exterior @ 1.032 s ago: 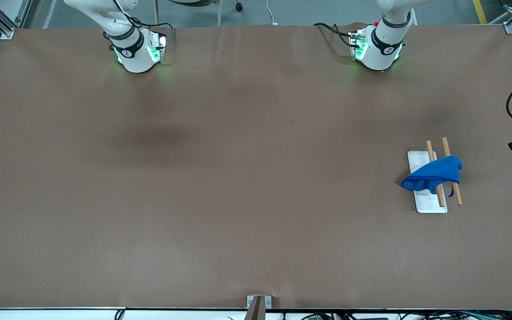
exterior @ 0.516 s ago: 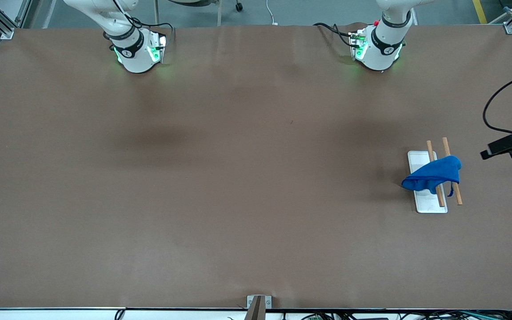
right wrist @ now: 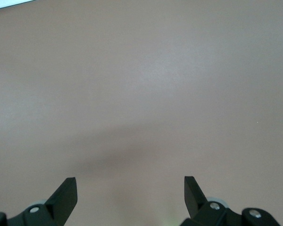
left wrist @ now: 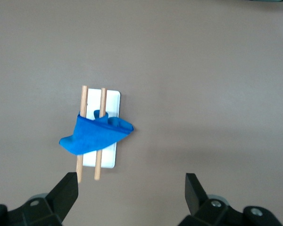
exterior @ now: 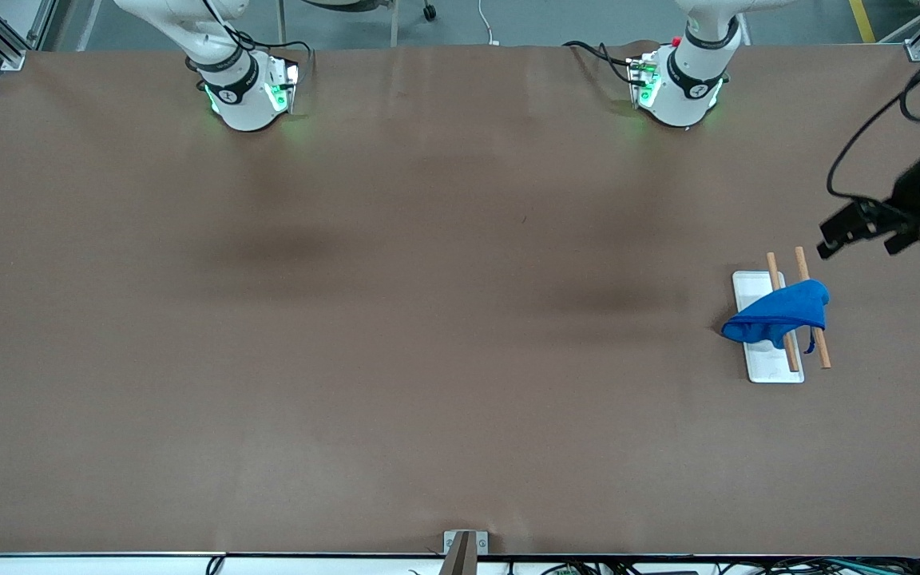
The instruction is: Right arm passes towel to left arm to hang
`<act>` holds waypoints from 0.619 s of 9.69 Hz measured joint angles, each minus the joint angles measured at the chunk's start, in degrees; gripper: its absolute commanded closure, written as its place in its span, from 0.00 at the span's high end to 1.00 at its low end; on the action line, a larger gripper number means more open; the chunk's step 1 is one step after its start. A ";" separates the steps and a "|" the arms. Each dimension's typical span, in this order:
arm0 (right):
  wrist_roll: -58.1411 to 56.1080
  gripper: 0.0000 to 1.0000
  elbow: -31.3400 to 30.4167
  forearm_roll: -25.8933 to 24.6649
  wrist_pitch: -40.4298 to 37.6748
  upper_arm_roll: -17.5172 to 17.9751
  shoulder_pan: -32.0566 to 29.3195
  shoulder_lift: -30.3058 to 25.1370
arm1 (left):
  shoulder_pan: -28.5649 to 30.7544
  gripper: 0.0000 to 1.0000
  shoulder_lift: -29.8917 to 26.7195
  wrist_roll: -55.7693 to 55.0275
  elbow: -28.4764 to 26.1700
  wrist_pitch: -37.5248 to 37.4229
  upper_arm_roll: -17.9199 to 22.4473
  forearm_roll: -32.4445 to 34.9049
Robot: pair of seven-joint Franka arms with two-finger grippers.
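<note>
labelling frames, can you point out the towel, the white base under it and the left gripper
towel (exterior: 779, 314), front view, middle of the blue cloth
white base (exterior: 771, 367), front view, bare end nearer the camera
left gripper (left wrist: 132, 190), left wrist view, midway between its open fingertips

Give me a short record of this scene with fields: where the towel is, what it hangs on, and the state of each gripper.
towel: draped over two wooden rods, toward the left arm's end of the table
rack base: white, flat on the table, under the rods
left gripper: open, empty, in the air by the rack
right gripper: open, empty, over bare table
task state: towel already hung
</note>
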 measured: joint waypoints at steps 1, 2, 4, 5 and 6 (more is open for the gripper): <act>0.00 1.00 0.00 -0.02 -0.03 -0.01 0.00 0.00 | -0.08 1.00 -1.71 0.00 0.51 -2.43 -0.08 -0.13; 0.00 1.00 0.00 -0.04 -0.08 -0.02 0.00 0.00 | -0.07 1.00 -2.30 0.03 2.35 -5.47 0.39 -1.34; 0.01 1.00 0.00 -0.09 -0.14 -0.04 -0.01 0.01 | -3.40 1.00 -1.76 0.18 7.35 -10.33 4.21 -3.16; 0.01 1.00 0.00 -0.11 -0.15 -0.05 -0.02 0.02 | -6.09 1.00 -1.50 0.18 8.57 -12.04 7.01 -3.20; 0.01 1.00 0.00 -0.13 -0.16 -0.05 -0.02 0.02 | -7.03 1.00 -1.44 0.18 9.02 -14.11 8.11 -3.20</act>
